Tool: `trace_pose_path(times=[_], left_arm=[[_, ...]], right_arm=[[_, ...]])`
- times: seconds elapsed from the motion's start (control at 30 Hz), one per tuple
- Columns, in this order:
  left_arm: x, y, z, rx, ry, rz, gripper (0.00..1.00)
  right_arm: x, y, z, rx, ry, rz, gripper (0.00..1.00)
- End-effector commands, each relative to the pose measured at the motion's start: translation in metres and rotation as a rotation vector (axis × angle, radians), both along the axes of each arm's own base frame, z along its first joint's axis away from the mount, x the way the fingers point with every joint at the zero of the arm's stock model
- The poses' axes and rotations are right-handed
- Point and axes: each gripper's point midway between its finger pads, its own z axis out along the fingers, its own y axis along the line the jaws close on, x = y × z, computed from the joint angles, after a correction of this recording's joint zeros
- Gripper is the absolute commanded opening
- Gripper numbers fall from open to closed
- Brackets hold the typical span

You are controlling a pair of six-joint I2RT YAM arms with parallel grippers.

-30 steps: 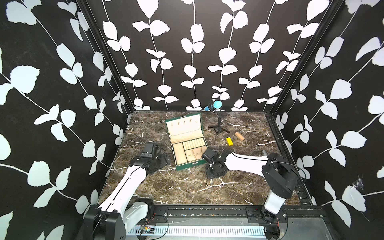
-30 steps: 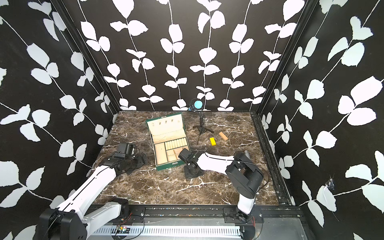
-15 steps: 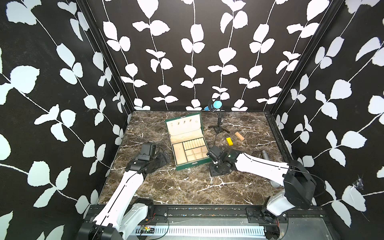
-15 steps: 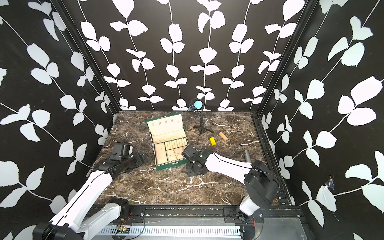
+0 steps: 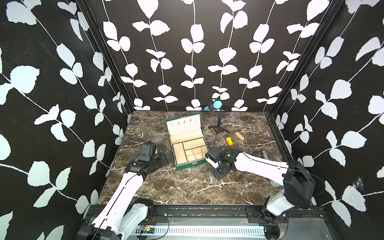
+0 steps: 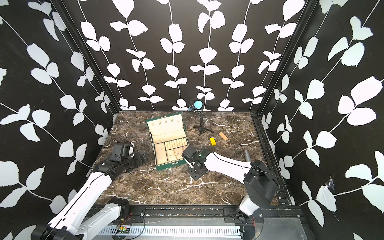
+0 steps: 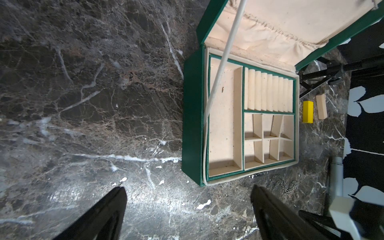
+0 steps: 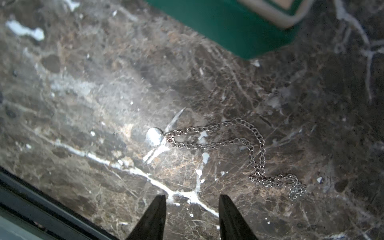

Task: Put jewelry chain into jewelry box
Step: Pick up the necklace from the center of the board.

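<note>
Marble worktop in both top views: green jewelry box stands lid-up, left gripper beside it, right gripper low near its front corner. Left wrist: left jaws wide apart, empty; box compartments bare; jewelry chain on the marble just off the box front. Right wrist: right jaws apart, nothing between them, chain lying loose ahead with a round disc at one end. Box open; pickup and drop-in both left.
</note>
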Motion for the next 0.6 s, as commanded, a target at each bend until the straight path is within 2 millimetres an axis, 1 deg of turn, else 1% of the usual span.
trace_pose_path(times=[0.0,0.07,0.13,0.2,0.27,0.37,0.57], left_arm=[[0.004,-0.002,0.007,0.007,-0.021,-0.021,0.97],[0.005,-0.003,0.006,0.007,-0.021,-0.024,0.97],[0.007,-0.004,0.006,0.004,-0.021,-0.027,0.97],[0.008,-0.005,0.005,0.001,-0.021,-0.029,0.97],[0.008,-0.005,0.003,0.001,-0.016,-0.029,0.97],[0.008,-0.005,0.0,0.004,-0.016,-0.034,0.97],[0.009,-0.006,-0.002,0.005,-0.009,-0.044,0.97]], right_arm=[[-0.013,0.004,0.011,0.006,-0.001,0.29,0.46],[-0.012,0.003,0.006,-0.009,-0.012,0.367,0.44],[-0.012,0.008,0.003,0.036,-0.054,0.424,0.44],[-0.01,0.013,0.001,0.082,-0.106,0.459,0.43],[-0.007,0.013,-0.003,0.088,-0.135,0.48,0.42],[-0.01,0.015,-0.012,0.098,-0.124,0.512,0.4],[-0.005,0.023,-0.027,0.103,-0.097,0.534,0.37]])
